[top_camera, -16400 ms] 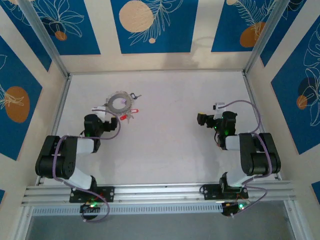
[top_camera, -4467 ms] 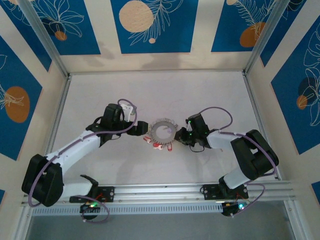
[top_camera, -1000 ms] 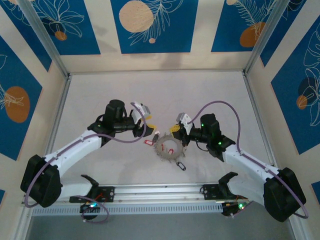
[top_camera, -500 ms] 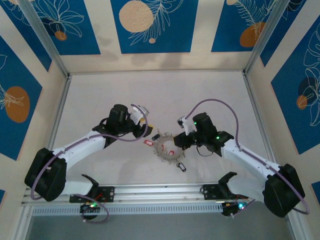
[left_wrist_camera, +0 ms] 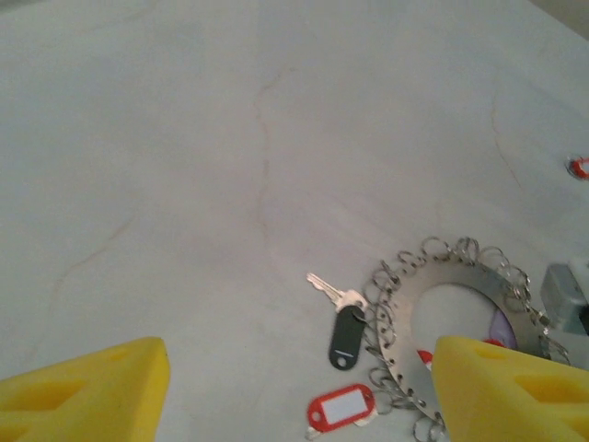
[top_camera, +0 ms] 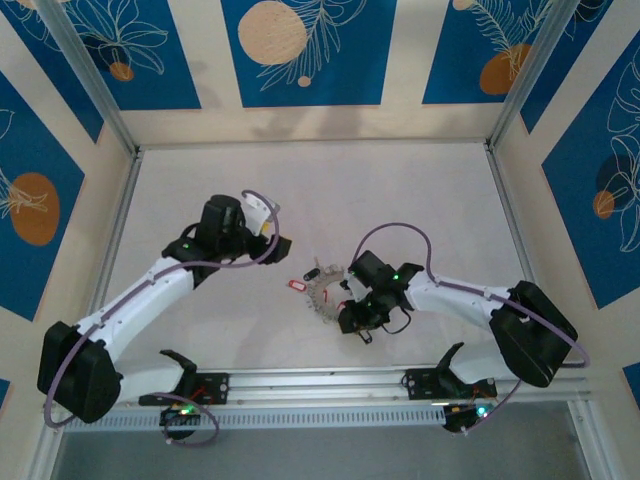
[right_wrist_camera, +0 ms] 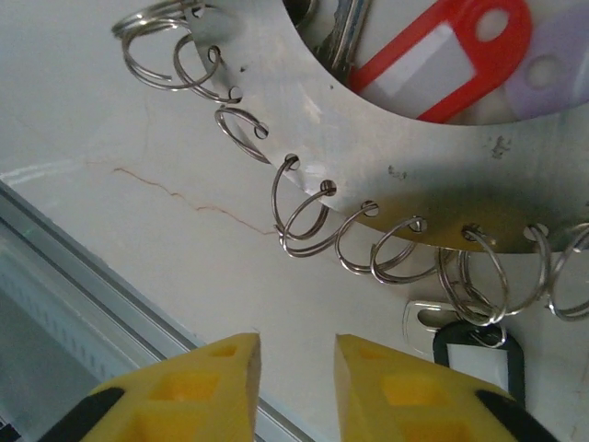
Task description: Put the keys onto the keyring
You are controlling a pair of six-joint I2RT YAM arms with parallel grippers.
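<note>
The keyring (top_camera: 318, 297) is a flat silvery ring plate edged with several small wire loops, lying on the table. In the left wrist view the keyring (left_wrist_camera: 398, 324) lies beside a black-tagged key (left_wrist_camera: 345, 335) and a red-tagged key (left_wrist_camera: 340, 406). My left gripper (top_camera: 283, 245) (left_wrist_camera: 299, 364) hovers open and empty to the left of them. My right gripper (top_camera: 347, 320) (right_wrist_camera: 296, 345) sits at the ring's near edge, narrowly open with nothing between its fingers. The keyring (right_wrist_camera: 368, 157) frames a red tag (right_wrist_camera: 442, 55) and a pale purple tag (right_wrist_camera: 552, 64); a black tag (right_wrist_camera: 474, 364) hangs by the right finger.
A metal rail (top_camera: 320, 380) runs along the table's near edge, just below my right gripper. Frame posts and patterned walls enclose the table (top_camera: 400, 200) on the other sides. Another black-tagged key (top_camera: 365, 337) lies near the right gripper.
My right gripper has swung down to the ring's near edge and its jaws have narrowed. My left gripper has risen and moved in toward the middle and partly closed.
</note>
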